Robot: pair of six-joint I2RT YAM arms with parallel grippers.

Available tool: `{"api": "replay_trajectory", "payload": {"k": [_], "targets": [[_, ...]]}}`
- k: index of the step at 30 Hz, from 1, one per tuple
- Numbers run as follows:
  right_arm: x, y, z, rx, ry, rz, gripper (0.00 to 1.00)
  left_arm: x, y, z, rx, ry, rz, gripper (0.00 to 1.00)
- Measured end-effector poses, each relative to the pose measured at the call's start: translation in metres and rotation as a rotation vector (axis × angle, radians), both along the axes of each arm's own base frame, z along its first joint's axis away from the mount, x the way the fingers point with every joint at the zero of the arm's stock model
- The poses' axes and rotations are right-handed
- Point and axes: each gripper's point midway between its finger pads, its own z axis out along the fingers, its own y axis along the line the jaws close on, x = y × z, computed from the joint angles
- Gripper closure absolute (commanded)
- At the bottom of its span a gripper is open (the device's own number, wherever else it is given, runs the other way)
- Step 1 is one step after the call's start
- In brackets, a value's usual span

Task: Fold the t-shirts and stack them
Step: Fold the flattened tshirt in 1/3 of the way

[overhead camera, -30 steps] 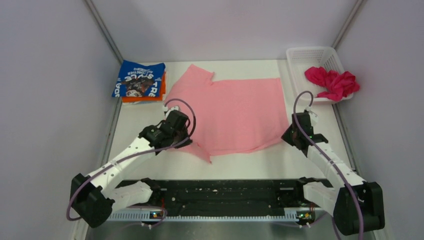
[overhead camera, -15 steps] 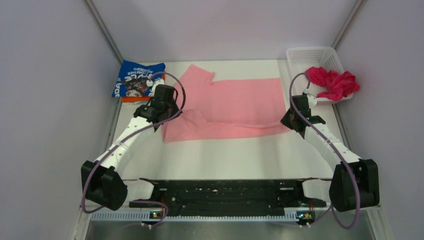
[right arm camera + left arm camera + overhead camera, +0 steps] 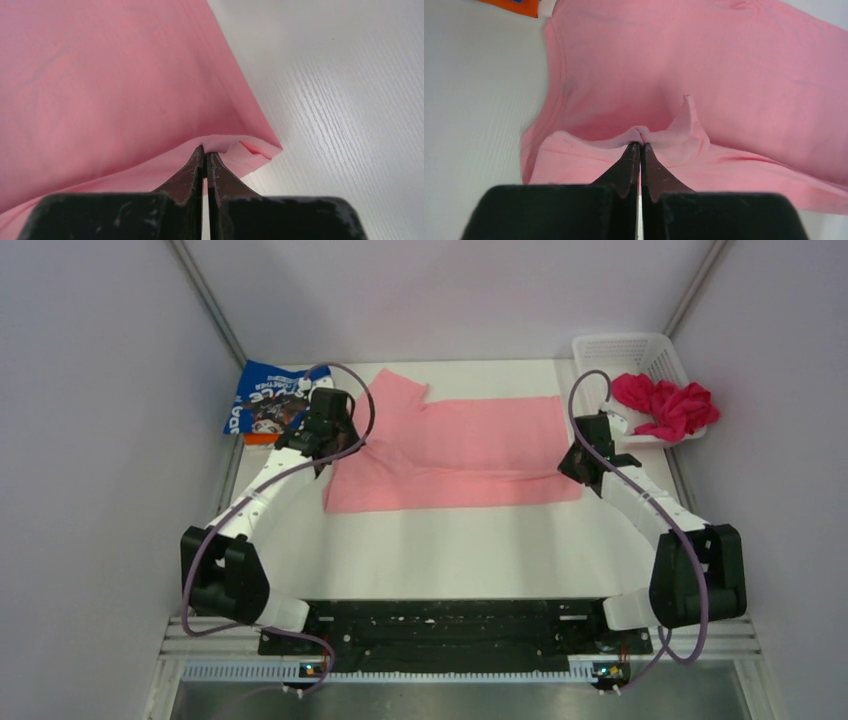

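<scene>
From above, the light pink t-shirt (image 3: 470, 440) lies on the counter (image 3: 450, 550) with its long axis running left to right and its near hem doubled over. The left tool (image 3: 340, 445) is at the shirt's left end and the right tool (image 3: 578, 462) at its right end.

Left wrist: the jaws are pinched closed on a pink fold.

Right wrist: the jaws are closed on the folded corner.

The next move likely needs both grippers opened to let the folded edge go.
</scene>
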Motion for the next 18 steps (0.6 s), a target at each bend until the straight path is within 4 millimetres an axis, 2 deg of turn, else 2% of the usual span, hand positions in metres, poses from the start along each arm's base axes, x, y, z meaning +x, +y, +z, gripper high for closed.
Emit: {"api": "replay_trajectory", "payload": {"k": [3,6,7,9,10,11,14,16,18], "targets": [[0.007,0.0,-0.002,-0.005,-0.005,0.003,1.0,0.009,0.001,-0.007,0.009,0.01,-0.011,1.0],[0.012,-0.001,-0.006,-0.009,-0.008,-0.003,0.97,0.022,0.004,-0.018,0.022,0.019,-0.014,0.86],[0.014,-0.001,-0.008,-0.01,-0.01,-0.006,0.91,0.027,0.005,-0.022,0.026,0.024,-0.011,0.74],[0.019,-0.003,-0.013,-0.015,0.001,-0.014,0.67,0.041,0.009,-0.033,0.032,0.045,0.003,0.34],[0.024,-0.004,-0.017,-0.019,0.008,-0.017,0.55,0.052,0.012,-0.039,0.03,0.062,0.02,0.07],[0.027,-0.005,-0.019,-0.018,0.011,-0.025,0.42,0.065,0.015,-0.044,0.03,0.074,0.03,0.02],[0.039,-0.007,-0.022,-0.031,0.023,-0.03,0.13,0.098,0.021,-0.057,0.03,0.109,0.058,0.01],[0.044,-0.007,-0.018,-0.03,0.011,-0.033,0.02,0.108,0.026,-0.062,0.031,0.131,0.072,0.01],[0.047,-0.006,-0.014,-0.03,-0.001,-0.028,0.01,0.105,0.026,-0.064,0.027,0.151,0.069,0.01]]}}
